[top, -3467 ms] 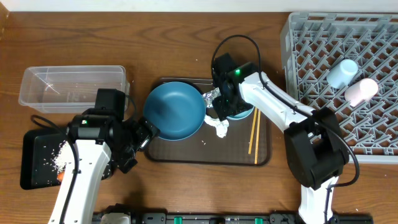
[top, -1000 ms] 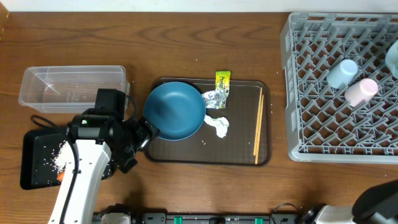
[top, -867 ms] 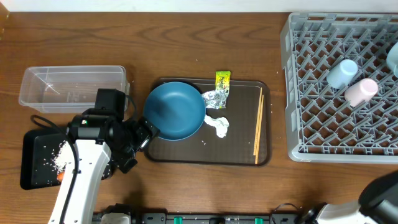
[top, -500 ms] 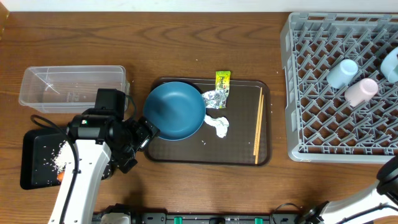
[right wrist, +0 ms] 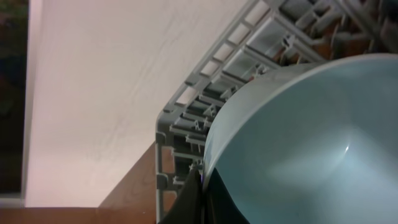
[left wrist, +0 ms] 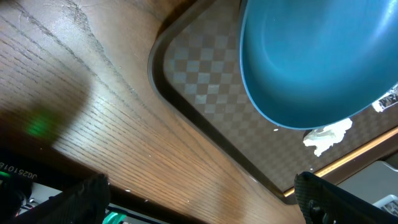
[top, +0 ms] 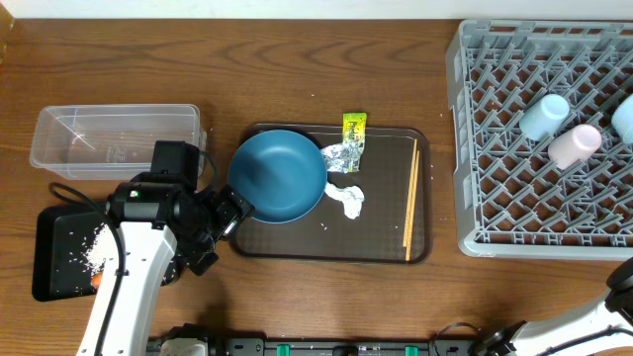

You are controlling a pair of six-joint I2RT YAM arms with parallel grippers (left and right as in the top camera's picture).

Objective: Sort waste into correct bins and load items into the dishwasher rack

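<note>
- left gripper [top: 220, 233] released, jaws wide, at the left edge of the dark-blue plate [top: 278, 176], which overhangs the brown tray's [top: 326, 253] left rim
- right gripper [right wrist: 198, 190] clenched on pale-blue cup [right wrist: 298, 149] rim, at rack's [top: 514, 240] right edge (gripper itself outside overhead)
- chopsticks [top: 410, 203] along tray's right edge, bare floor beside them

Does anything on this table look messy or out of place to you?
Yes. The blue plate hangs over the left rim of the brown tray instead of lying inside it. The yellow-green wrapper straddles the tray's far rim, and a stray white speck lies on the tray beside the crumpled tissue.
</note>
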